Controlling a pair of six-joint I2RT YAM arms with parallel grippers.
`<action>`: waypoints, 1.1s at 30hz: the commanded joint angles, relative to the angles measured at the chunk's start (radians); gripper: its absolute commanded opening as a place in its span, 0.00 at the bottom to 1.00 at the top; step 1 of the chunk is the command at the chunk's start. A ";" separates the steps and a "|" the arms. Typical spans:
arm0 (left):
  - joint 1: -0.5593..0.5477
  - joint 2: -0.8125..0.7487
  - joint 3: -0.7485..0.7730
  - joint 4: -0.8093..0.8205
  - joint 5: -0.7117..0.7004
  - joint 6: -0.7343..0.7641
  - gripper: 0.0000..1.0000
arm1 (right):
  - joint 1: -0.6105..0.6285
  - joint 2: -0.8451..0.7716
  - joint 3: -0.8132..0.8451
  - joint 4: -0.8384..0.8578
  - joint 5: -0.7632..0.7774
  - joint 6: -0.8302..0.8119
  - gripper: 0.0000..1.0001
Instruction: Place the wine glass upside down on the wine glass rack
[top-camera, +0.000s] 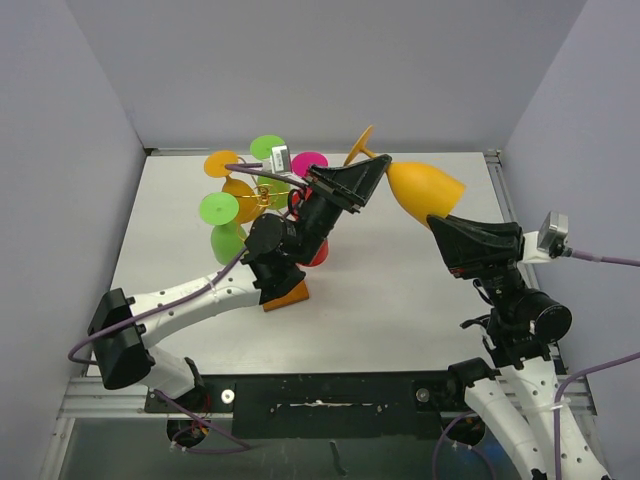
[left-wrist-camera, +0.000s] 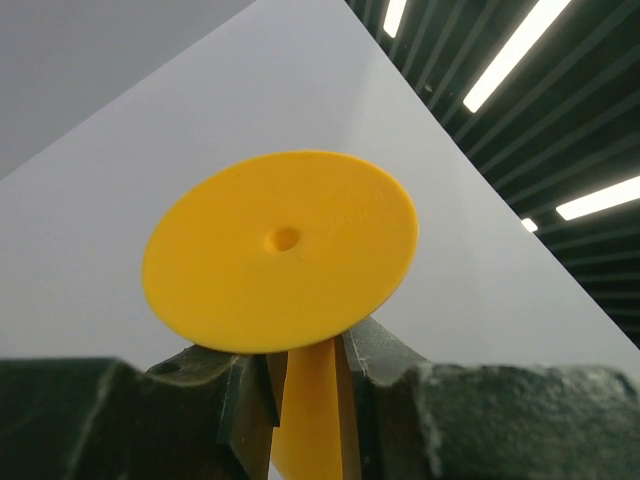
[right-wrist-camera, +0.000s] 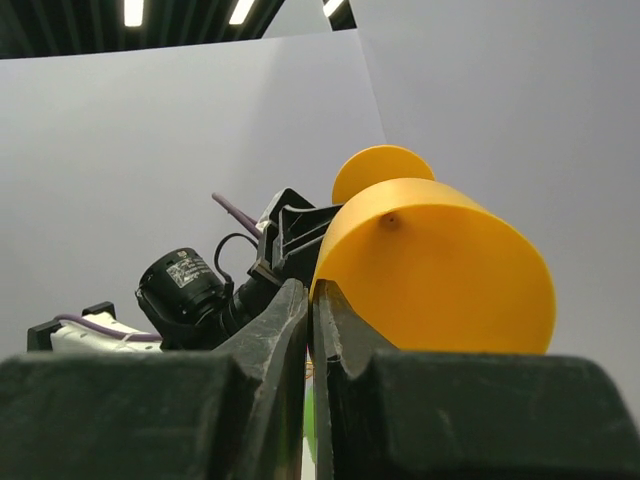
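Note:
An orange wine glass (top-camera: 425, 190) lies on its side in the air over the table's back middle, its foot (top-camera: 358, 145) to the left. My left gripper (top-camera: 375, 175) is shut on its stem (left-wrist-camera: 310, 410) just under the round foot (left-wrist-camera: 280, 265). My right gripper (top-camera: 435, 222) is shut on the rim of the bowl (right-wrist-camera: 440, 270), its jaws (right-wrist-camera: 311, 310) pinching the thin wall. The wine glass rack (top-camera: 262, 195), gold wire on a brown wooden base (top-camera: 285, 295), stands left of the glass, partly hidden by my left arm.
Several green, orange, pink and red glasses (top-camera: 219, 208) hang upside down on the rack. Grey walls close in the table (top-camera: 400, 300) on the left, back and right. My left wrist and its camera (right-wrist-camera: 190, 290) show beyond the bowl in the right wrist view.

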 joint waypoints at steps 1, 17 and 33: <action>0.003 -0.046 -0.009 0.133 -0.024 0.039 0.20 | 0.008 0.018 0.010 0.071 -0.129 0.086 0.04; 0.005 -0.081 -0.037 0.175 0.029 0.099 0.00 | 0.008 -0.020 0.061 -0.146 -0.071 0.077 0.54; 0.044 -0.390 -0.103 -0.375 0.236 0.310 0.00 | 0.009 -0.045 0.283 -0.667 -0.003 -0.207 0.79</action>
